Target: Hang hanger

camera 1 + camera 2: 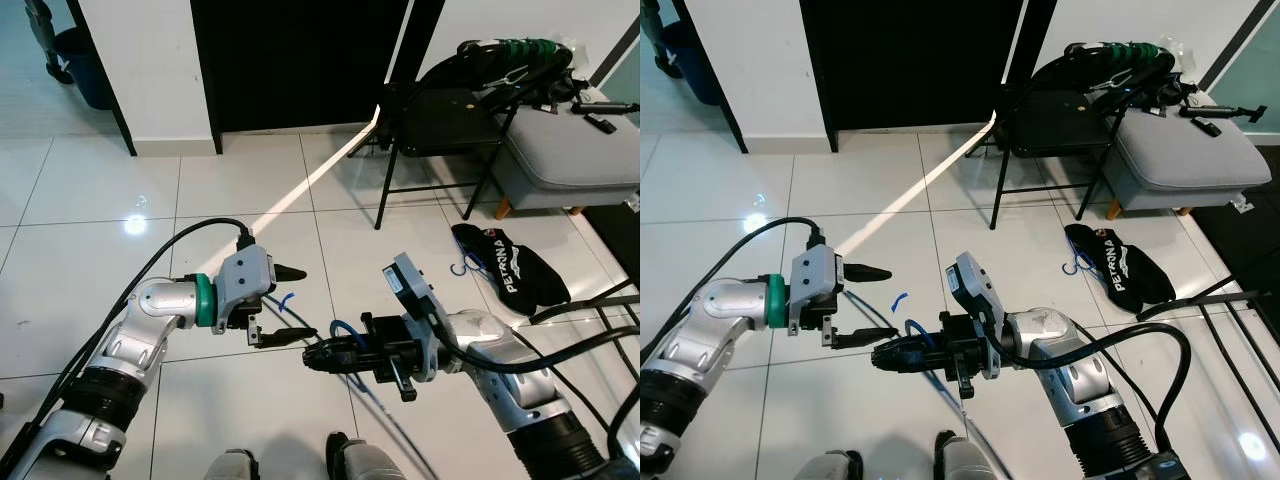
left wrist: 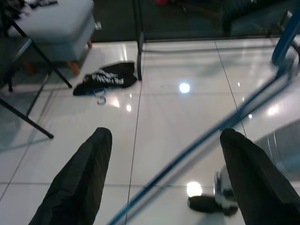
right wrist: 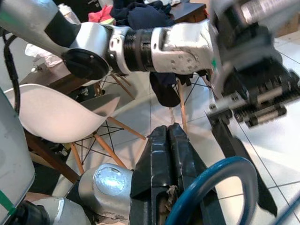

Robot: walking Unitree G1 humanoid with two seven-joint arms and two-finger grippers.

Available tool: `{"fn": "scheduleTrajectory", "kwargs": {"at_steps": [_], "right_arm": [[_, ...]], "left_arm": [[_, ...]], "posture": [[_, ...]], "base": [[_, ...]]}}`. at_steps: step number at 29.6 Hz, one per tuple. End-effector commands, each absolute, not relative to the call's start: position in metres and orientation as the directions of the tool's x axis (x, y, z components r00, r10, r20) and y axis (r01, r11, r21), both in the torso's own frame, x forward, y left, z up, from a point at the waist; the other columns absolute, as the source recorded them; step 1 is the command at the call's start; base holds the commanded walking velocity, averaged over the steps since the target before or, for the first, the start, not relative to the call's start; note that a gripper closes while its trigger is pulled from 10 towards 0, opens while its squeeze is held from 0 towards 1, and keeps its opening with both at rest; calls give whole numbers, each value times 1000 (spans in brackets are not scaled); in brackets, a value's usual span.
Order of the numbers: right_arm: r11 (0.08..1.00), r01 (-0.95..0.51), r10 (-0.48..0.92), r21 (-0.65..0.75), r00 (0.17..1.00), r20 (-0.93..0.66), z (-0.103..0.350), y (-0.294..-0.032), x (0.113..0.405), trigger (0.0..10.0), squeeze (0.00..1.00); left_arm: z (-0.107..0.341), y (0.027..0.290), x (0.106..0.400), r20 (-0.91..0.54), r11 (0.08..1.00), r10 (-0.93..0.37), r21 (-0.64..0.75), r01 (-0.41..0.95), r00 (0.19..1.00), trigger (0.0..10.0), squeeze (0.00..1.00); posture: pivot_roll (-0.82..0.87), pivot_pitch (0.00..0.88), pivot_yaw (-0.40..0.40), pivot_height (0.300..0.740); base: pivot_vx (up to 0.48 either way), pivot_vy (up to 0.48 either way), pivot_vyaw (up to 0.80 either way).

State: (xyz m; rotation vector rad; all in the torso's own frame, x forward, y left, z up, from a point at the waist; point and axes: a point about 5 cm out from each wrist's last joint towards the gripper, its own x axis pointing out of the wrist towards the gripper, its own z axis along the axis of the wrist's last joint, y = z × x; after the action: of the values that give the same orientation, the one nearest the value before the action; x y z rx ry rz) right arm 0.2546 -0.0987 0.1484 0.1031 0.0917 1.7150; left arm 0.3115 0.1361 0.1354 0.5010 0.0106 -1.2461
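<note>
Over a floor of glossy white square tiles [image 1: 90,190] with thin dark grout lines, two silver metal arms reach toward each other. The right gripper [image 1: 883,356] has its two long black fingers pressed flat together, clenched on the thin blue plastic hanger [image 1: 930,370]; the rounded blue hook loops just behind the closed fingertips, and a slim straight blue bar runs on below them toward the robot's feet. The left gripper [image 1: 285,305], with a green ring at its wrist, has its two tapered matte-black fingers spread wide apart, released and holding nothing. Its lower fingertip sits just beside the right gripper's tips; whether they touch cannot be told. In the left wrist view the blue bar crosses diagonally between the open fingers [image 2: 77,183]. Well beyond both sets of jaws, a crumpled black fabric bag with white lettering [image 1: 510,262] lies on the tiles, a small blue hook at its edge. Farther off stands a black folding metal chair [image 1: 435,125] piled with dark clothing and green-striped hangers, next to a grey cushioned stool on wooden legs [image 1: 570,150]. A smooth white moulded shell chair with splayed wooden legs [image 3: 56,115] appears in the right wrist view.
</note>
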Motion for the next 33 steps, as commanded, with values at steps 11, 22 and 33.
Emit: {"fn": "scheduleTrajectory", "kwargs": {"at_steps": [11, 22, 33], "right_arm": [[-215, -970, 977, 110, -213, 31, 161, -93, 246, 10000, 0], [-224, -969, 975, 105, -222, 30, 163, -91, 244, 10000, 0], [-225, -968, 974, 111, -224, 24, 162, -90, 242, 10000, 0]], "left_arm": [[108, 118, 314, -371, 138, -891, 325, 936, 260, 10000, 0], [109, 114, 319, -365, 138, -894, 329, 934, 261, 2980, 0], [108, 117, 318, -377, 103, -900, 300, 948, 217, 0, 0]], "posture": [[-13, 112, -46, 740], [-14, 115, -45, 740], [-9, 113, -43, 740]], "base": [[0, 0, 0], [0, 0, 0], [0, 0, 0]]}}
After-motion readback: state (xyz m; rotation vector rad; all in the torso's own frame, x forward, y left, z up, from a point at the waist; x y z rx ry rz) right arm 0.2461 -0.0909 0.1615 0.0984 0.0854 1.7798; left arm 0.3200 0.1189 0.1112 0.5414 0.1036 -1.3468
